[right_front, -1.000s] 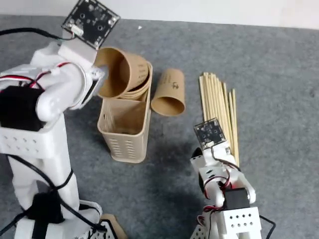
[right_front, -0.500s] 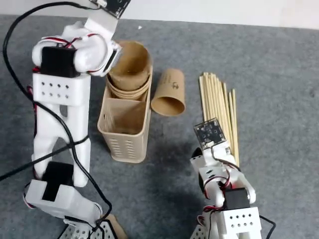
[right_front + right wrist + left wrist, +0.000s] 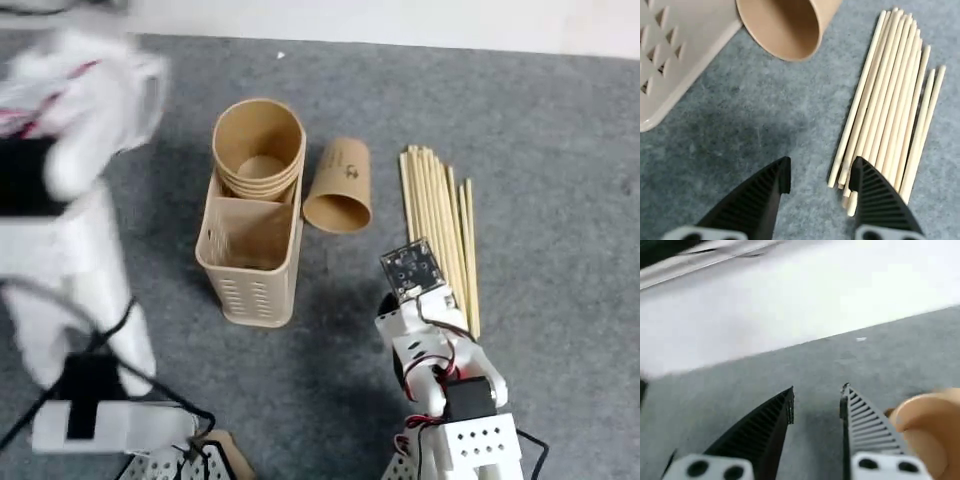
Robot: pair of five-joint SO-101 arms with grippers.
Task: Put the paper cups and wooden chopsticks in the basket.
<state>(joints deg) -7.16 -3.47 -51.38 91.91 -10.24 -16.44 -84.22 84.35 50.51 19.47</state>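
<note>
Several paper cups (image 3: pixel 258 148) stand nested upright in the far compartment of the beige basket (image 3: pixel 250 285). One more cup (image 3: pixel 338 187) lies on its side just right of the basket, also in the right wrist view (image 3: pixel 785 25). A bundle of wooden chopsticks (image 3: pixel 440 225) lies flat to its right. My left gripper (image 3: pixel 817 405) is open and empty, raised over the grey mat, with a cup's rim (image 3: pixel 930 427) beside one finger. My right gripper (image 3: pixel 820 175) is open and empty, low over the mat, next to the near ends of the chopsticks (image 3: pixel 890 115).
The left arm (image 3: pixel 70 150) is a blur at the left of the high view, clear of the basket. The right arm (image 3: pixel 440 350) stands near the front edge. The basket's near compartment (image 3: pixel 245 232) is open. Grey mat (image 3: pixel 560 150) covers the table.
The left gripper set its tilted cup upright into the stack in the basket, let go, and the arm swung away to the left. The right arm barely shifted.
</note>
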